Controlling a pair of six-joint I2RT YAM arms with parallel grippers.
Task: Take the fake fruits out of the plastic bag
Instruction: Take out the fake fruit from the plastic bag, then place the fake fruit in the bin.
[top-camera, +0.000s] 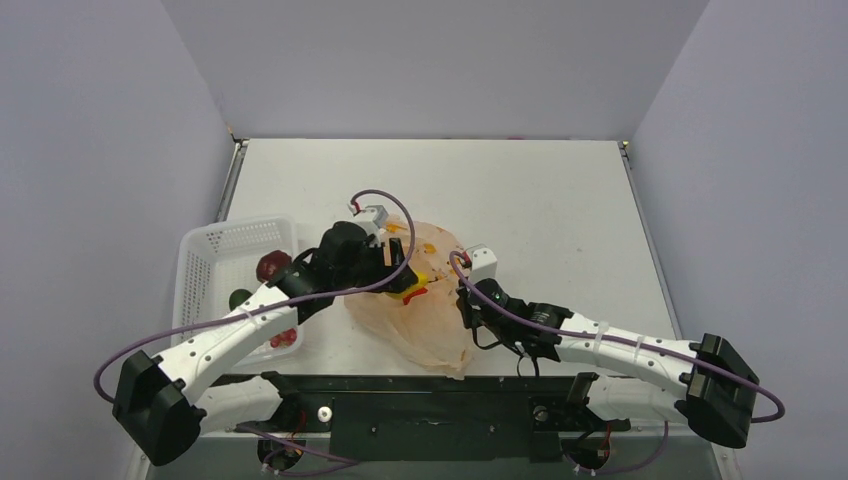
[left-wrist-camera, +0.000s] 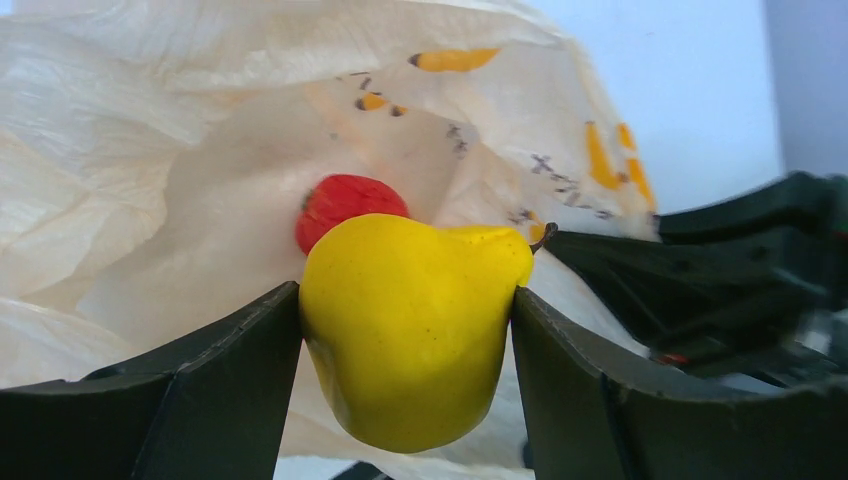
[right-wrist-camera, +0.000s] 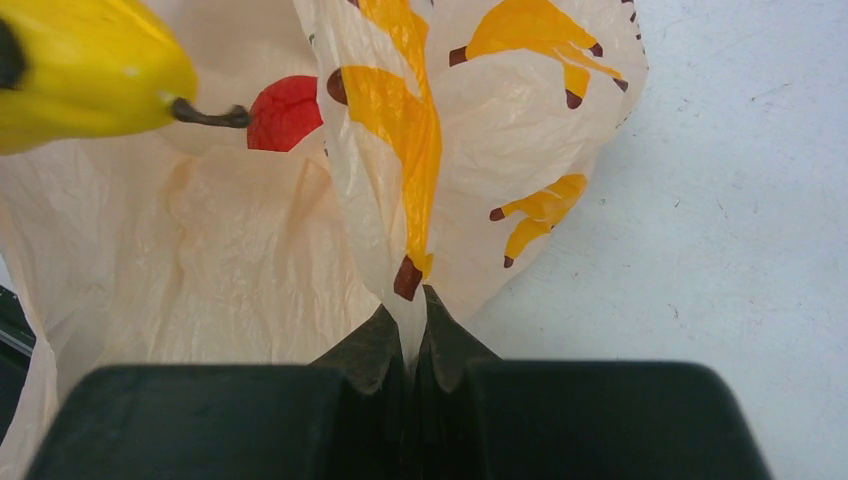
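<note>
The yellow pear (left-wrist-camera: 420, 340) is clamped between the two fingers of my left gripper (left-wrist-camera: 405, 295), held across its belly with the stem pointing toward my right arm. It hangs at the mouth of the plastic bag (left-wrist-camera: 150, 150) rather than clear of it — film rises behind it and to either side. Just behind the pear, deeper in the bag, a red fruit (left-wrist-camera: 345, 205) lies loose on the crumpled film. My right gripper (right-wrist-camera: 408, 310) is closed tight on a fold of the bag's edge, pinching it upright near the pear's stem, with bare table (right-wrist-camera: 740, 200) beyond. As I judge it, the step in hand is drawing the pear out. To do that well I should leave the left grip as it is — the glossy skin could squirt free if I loosen or squeeze harder. I should pull back and up, away from the film, while the right holds its pinch so the bag does not trail along. The white basket (top-camera: 205, 250), off to the outer side of my left gripper, has a dark red fruit (top-camera: 268, 266) in it and looks the likely place to set the pear.
</note>
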